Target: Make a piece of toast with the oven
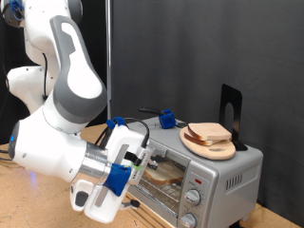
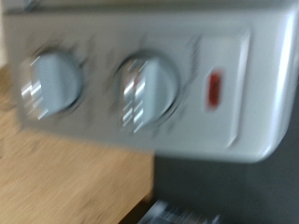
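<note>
The silver-grey oven (image 1: 228, 169) stands at the exterior view's right, its glass door shut. A pale slice, the piece of toast (image 1: 167, 172), lies on the rack inside, seen through the glass. My gripper (image 1: 95, 201) hangs low in front of the oven, at the exterior view's lower left, close to the door and touching nothing that I can see. The blurred wrist view shows the oven's panel (image 2: 187, 56) close up, with two round knobs (image 2: 145, 89) and a red light (image 2: 214, 89). No fingers show there.
A round wooden board (image 1: 204, 147) with two more bread slices (image 1: 211, 134) lies on top of the oven. A black stand (image 1: 231, 114) rises behind it, and a blue clip (image 1: 167, 119) sits at the oven's back. The wooden table (image 1: 38, 204) runs below, with a dark curtain behind.
</note>
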Tool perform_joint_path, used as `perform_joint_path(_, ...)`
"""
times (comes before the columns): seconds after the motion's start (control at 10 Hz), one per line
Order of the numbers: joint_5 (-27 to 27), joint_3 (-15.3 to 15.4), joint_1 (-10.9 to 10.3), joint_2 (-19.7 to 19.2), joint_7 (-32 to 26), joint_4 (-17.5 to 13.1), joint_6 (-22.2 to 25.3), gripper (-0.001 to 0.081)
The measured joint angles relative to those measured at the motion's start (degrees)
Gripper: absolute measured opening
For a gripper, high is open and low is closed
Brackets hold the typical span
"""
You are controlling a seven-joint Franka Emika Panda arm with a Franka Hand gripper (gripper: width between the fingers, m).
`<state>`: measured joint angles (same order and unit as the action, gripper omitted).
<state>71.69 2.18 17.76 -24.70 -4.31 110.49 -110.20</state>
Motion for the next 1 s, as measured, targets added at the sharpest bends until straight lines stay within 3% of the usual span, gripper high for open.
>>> perform_joint_path(0.2,-5.75,0.01,0.43,-4.04,-1.13,-5.44,6.74,0.0805)
perform_joint_path(0.4,-7.77,0.01,-0.52,-8.75,-1.16,-11.05,5.77,0.0805)
perform_joint_path(0.7,-7.69,-0.01,0.03,-8.93,-3.18,-10.73,7.94,0.0805)
perform_joint_path(1.0,-2.62,0.67,-0.23,-12.73,-10.86,-11.79,-1.29,0.0805)
